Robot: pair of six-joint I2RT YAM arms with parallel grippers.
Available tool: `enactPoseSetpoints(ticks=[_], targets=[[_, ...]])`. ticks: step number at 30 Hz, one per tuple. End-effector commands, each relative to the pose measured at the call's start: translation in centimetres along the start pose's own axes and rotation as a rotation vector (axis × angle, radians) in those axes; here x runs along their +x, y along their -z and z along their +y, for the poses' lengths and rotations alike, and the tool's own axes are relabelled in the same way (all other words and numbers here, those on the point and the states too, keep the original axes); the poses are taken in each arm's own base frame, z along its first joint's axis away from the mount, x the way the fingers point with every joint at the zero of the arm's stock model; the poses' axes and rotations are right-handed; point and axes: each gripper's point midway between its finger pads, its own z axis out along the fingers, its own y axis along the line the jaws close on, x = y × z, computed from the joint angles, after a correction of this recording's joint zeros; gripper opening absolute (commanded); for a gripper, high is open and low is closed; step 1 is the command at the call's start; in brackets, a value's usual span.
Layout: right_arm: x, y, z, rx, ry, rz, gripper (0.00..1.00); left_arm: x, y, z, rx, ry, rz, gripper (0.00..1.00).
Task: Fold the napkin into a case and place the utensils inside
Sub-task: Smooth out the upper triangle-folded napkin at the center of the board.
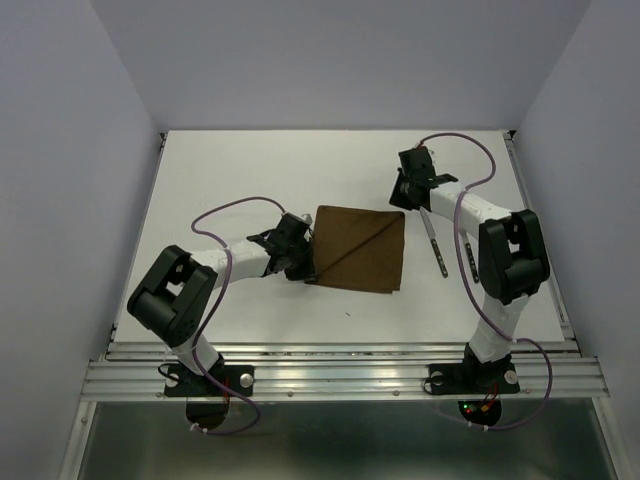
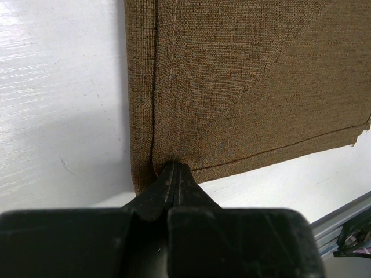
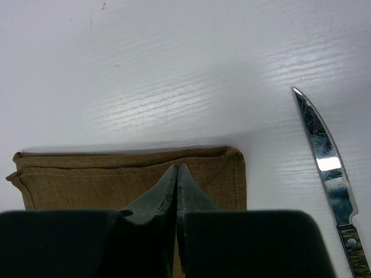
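Observation:
The dark brown napkin lies folded into a rough square at mid-table, with a diagonal crease across it. My left gripper is shut, its tips resting against the napkin at its near left corner, by a narrow folded strip. My right gripper is shut too, its tips over the far right corner of the layered napkin. The silver knife lies just right of the cloth, blade pointing away from the arms. The fork is right of the knife, partly hidden by the right arm. No case shape shows.
White table with grey walls on three sides. A metal rail runs along the near edge. Purple cables loop from both arms above the table.

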Motion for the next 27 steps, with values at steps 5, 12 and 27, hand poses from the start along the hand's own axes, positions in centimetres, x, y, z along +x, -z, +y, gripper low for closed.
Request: enactPoseSetpoints(ticks=[5,12,27], targets=[[3.3,-2.7,-3.0,0.097,0.027,0.06,0.05,0.0,0.2,0.6,-0.034,-0.017,-0.005,0.0],[3.0,-2.4,-2.1,0.06,0.014,0.063,0.04,0.1,0.4,0.6,-0.023,-0.02,-0.012,0.0],[3.1,4.4,5.2,-0.17,0.038,0.038,0.09,-5.6,6.5,-2.7,0.041,-0.038,-0.201,0.0]])
